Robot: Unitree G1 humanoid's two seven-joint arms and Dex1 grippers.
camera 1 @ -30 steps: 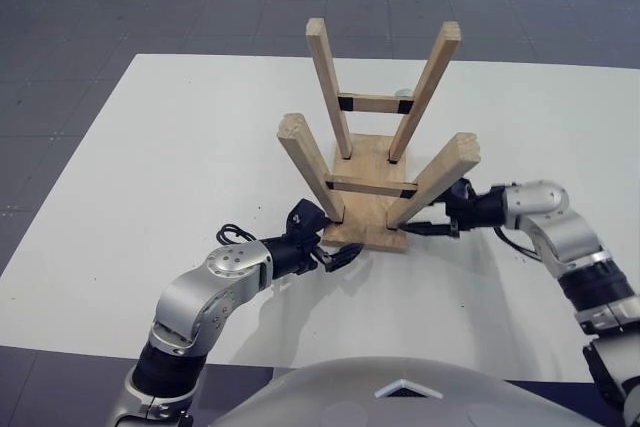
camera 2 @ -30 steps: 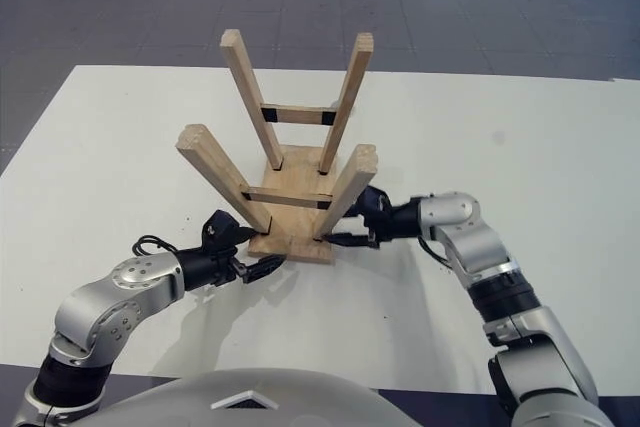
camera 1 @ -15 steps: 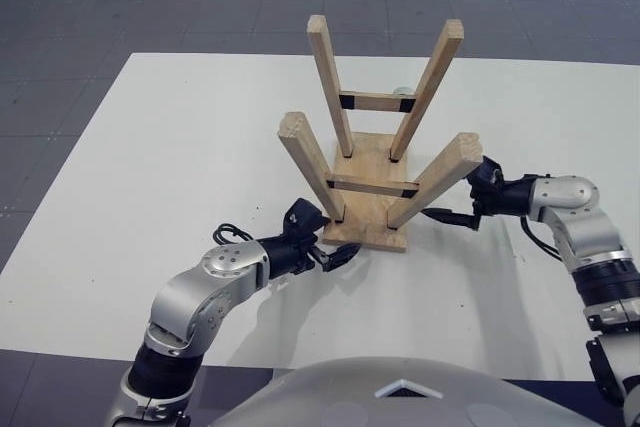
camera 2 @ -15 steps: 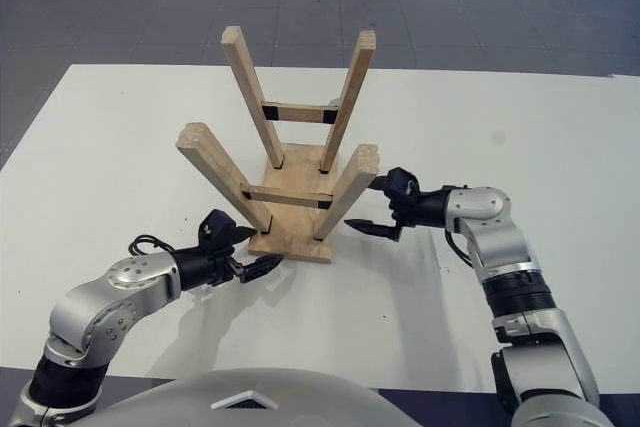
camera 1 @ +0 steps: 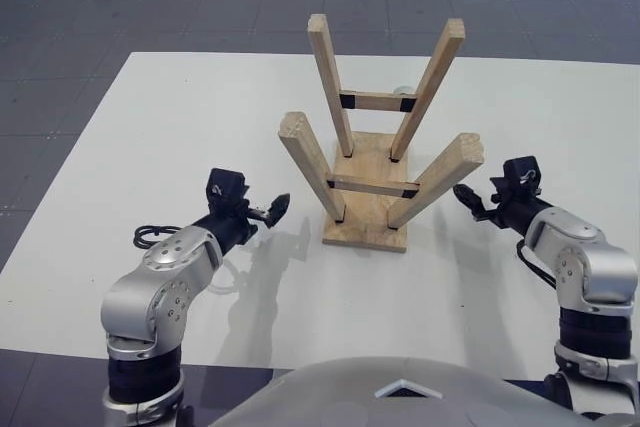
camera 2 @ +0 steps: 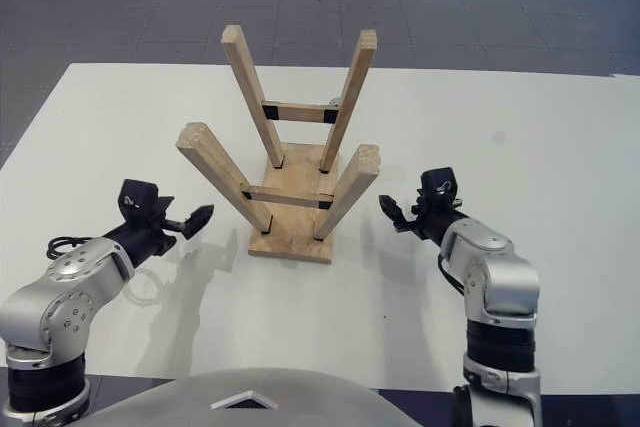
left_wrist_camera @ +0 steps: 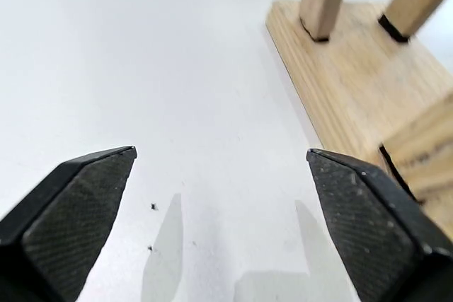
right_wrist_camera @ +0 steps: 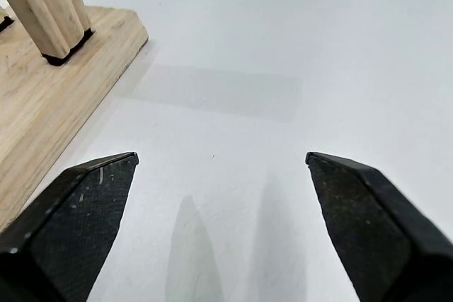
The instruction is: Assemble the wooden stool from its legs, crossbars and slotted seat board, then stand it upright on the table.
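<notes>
No readable lettering, label, number or sign anywhere: none on the wooden stool point(camera 1: 366, 219), none on the black bands point(camera 1: 346, 102) at its crossbar ends, none on the white table point(camera 1: 170, 127).

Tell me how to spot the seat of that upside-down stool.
On the white table a wooden stool rests upside down, its four legs pointing up. The seat board is the flat rectangular slab under them. It is the only wooden piece lying flat on the table surface.
</notes>
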